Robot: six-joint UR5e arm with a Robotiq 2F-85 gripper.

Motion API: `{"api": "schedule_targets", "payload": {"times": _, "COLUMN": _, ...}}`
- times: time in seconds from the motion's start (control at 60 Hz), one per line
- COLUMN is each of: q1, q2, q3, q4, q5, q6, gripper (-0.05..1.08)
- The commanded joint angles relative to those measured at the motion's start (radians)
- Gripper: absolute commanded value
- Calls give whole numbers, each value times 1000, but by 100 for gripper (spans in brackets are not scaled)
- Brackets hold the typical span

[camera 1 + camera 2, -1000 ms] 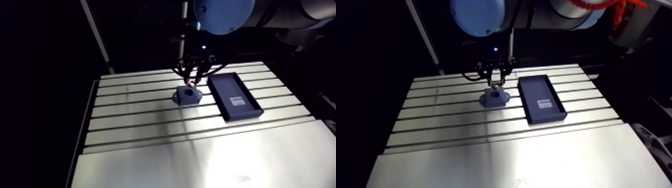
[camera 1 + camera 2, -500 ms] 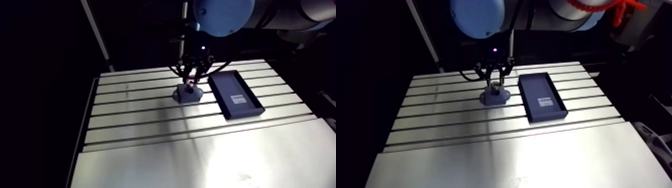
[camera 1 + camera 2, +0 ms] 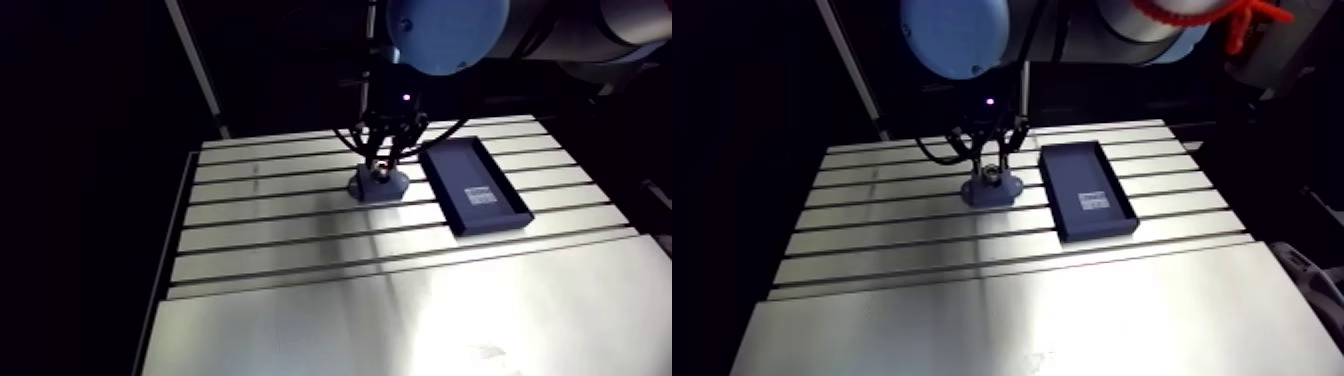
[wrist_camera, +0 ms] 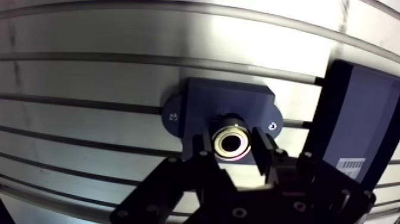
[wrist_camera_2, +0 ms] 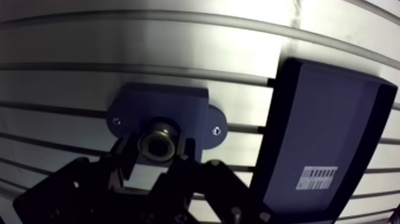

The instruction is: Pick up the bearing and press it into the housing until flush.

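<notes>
— What are you counting on the slotted aluminium table (image 3: 400,320)?
— I'm counting one shiny round metal bearing (image 4: 231,143), one dark blue-grey flanged housing block (image 4: 226,98) and one dark rectangular tray (image 5: 321,113).
— Is anything smaller showing?
— Two small screws (image 4: 173,117) are showing on the housing, and one white label (image 5: 316,177) is showing in the tray.

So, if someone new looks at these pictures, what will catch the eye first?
First comes the shiny metal bearing, clamped in the gripper right over the middle of the dark blue housing on the slotted table. Next comes the dark shallow tray with a white label, which lies beside the housing and apart from it.
</notes>
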Motion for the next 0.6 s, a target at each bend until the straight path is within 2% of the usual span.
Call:
{"api": "schedule_targets", "payload": {"times": 0.017, "q1": 6, "q2": 4, "q3": 1, "q4": 0, "q5": -2, "q6": 0, "gripper": 72}}
{"api": "schedule_targets", "payload": {"times": 0.6, "q1": 5, "q2": 13, "q3": -1, "q4": 0, "q5": -5, "q6": -3, "gripper": 72}}
